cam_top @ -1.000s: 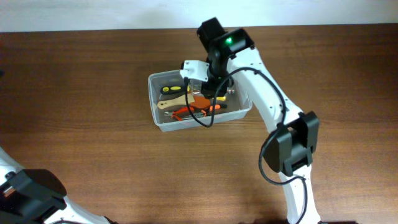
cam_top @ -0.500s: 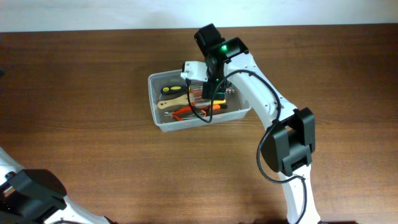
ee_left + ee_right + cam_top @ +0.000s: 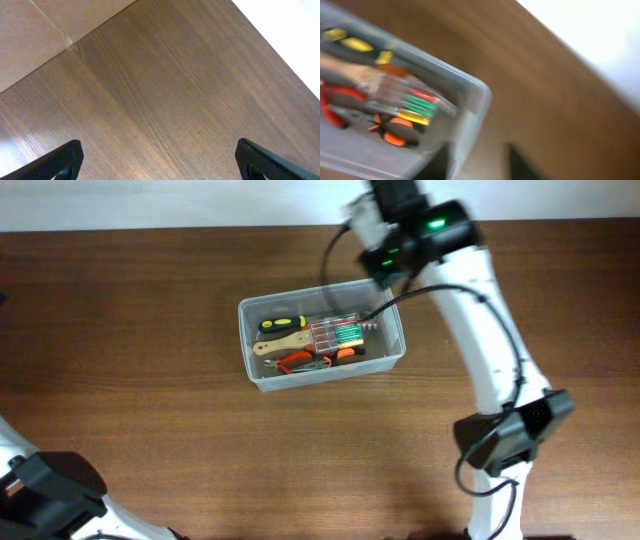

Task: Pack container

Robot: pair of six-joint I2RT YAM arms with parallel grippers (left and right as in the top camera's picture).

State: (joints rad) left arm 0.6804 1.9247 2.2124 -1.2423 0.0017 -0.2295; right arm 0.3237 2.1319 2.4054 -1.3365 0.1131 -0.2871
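Note:
The clear plastic container (image 3: 248, 350) stands at the table's middle. It holds a yellow-and-black screwdriver (image 3: 280, 323), a wooden-handled tool (image 3: 285, 342), orange pliers (image 3: 305, 361) and a clear case of coloured bits (image 3: 335, 332). My right gripper (image 3: 479, 165) is open and empty, raised behind the container's far right corner (image 3: 470, 115); that view is blurred. In the overhead view its fingers hide under the wrist (image 3: 400, 230). My left gripper (image 3: 160, 162) is open and empty over bare wood.
The wooden table's far edge (image 3: 200, 228) meets a white surface behind it. The left arm's base (image 3: 45, 490) sits at the front left corner. The right arm (image 3: 490, 350) stretches along the right side.
My right gripper has lifted out of the container and swung back and to the right. The clear bit case now lies uncovered in the container. The left arm has not moved.

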